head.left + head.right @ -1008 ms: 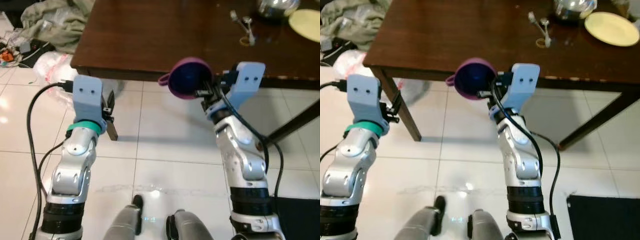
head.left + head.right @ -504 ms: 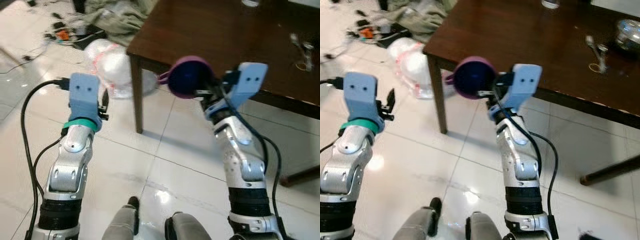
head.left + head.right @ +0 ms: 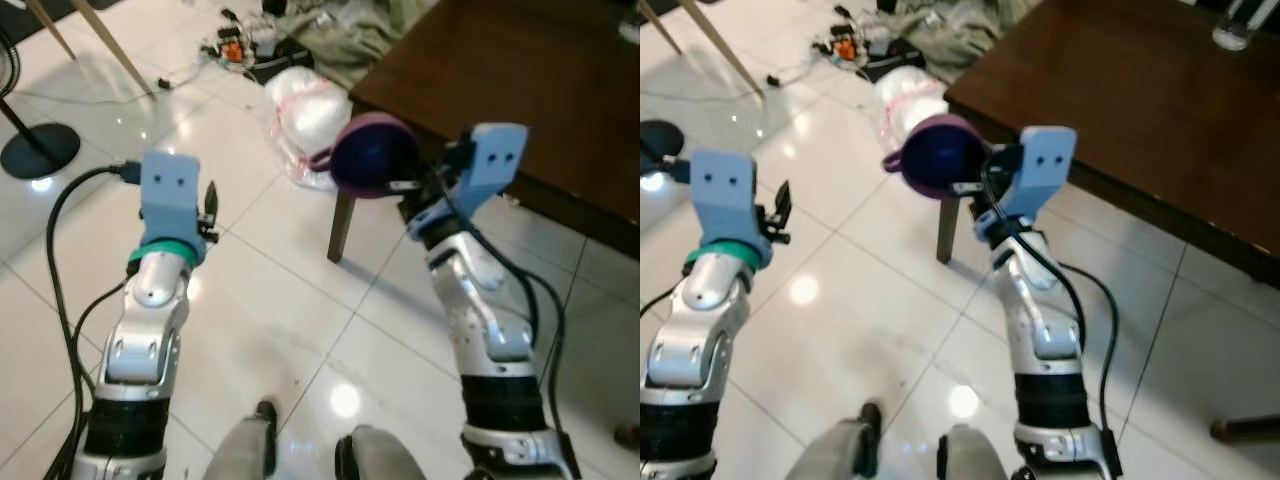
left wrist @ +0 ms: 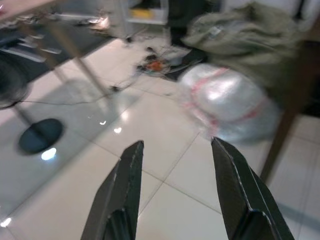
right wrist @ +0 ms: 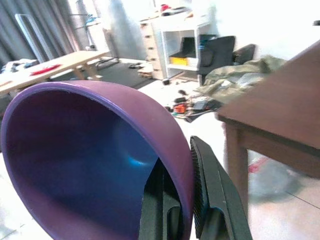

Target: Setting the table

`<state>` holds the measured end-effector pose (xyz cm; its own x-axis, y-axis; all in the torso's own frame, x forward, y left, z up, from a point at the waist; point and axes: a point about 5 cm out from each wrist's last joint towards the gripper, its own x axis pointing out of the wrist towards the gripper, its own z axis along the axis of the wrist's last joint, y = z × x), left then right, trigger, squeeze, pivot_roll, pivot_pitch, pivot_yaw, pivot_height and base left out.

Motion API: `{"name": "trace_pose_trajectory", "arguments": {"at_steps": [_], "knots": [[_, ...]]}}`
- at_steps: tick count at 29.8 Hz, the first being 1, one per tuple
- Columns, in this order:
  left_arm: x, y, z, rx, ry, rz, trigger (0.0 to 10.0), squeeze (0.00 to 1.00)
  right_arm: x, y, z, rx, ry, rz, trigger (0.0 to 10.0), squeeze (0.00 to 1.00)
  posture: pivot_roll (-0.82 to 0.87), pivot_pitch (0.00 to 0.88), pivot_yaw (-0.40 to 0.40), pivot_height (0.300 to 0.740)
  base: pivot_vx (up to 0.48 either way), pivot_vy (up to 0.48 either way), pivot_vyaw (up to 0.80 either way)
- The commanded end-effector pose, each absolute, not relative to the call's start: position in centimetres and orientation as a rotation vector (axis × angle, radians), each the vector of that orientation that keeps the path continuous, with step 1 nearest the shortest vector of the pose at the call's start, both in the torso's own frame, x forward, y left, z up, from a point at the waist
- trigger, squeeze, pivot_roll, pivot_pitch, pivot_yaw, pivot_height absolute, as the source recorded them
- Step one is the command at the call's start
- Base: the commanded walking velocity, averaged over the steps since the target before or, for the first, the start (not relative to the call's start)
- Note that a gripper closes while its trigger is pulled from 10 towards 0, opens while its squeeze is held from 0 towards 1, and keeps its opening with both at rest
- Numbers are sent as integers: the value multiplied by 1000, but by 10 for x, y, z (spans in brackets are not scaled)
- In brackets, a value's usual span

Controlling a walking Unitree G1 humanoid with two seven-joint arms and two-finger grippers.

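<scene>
A purple bowl (image 3: 372, 157) with a dark blue inside and a small side handle hangs in the air beside the corner of the dark wooden table (image 3: 520, 90). My right gripper (image 3: 408, 186) is shut on its rim, one finger inside and one outside, as the right wrist view shows on the bowl (image 5: 95, 160). My left gripper (image 3: 210, 205) is raised over the white tiled floor, well left of the table. Its two black fingers (image 4: 125, 190) stand apart with nothing between them.
A clear glass (image 3: 1232, 36) stands far back on the table. On the floor beyond the table corner lie a white plastic-wrapped bundle (image 3: 305, 110), a heap of olive cloth (image 3: 360, 30) and tangled cables (image 3: 235, 45). A round black stand base (image 3: 40, 155) and wooden legs are at the far left.
The whole view has swung left: the table has slid to the right and more floor, the cables and the stand base have come into sight. Both arms keep their pose, the bowl still held.
</scene>
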<state>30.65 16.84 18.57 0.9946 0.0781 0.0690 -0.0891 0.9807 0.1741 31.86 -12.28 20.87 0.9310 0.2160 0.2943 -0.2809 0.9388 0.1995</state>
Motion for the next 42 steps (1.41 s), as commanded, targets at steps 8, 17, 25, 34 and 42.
{"name": "trace_pose_trajectory", "arguments": {"at_steps": [8, 17, 25, 34, 42], "knots": [[309, 183, 177, 200, -10, 197, 10000, 0, 317, -118, 209, 251, -275, 278, 10000, 0, -66, 71, 23, 740, 0, 0, 800], [314, 191, 174, 223, 11, 265, 10000, 0, 320, -126, 202, 226, -246, 219, 10000, 0, -71, 74, 24, 740, 265, 0, 0], [317, 188, 175, 225, 5, 256, 10000, 0, 319, -132, 199, 205, -246, 186, 10000, 0, -76, 78, 27, 740, 474, 0, 0], [318, 187, 175, 224, 1, 254, 10000, 0, 319, -131, 200, 200, -250, 185, 10000, 0, -72, 81, 26, 740, 476, 0, 0], [317, 188, 175, 225, 1, 256, 10000, 0, 319, -129, 200, 207, -257, 193, 10000, 0, -69, 83, 28, 740, 480, 0, 734]]}}
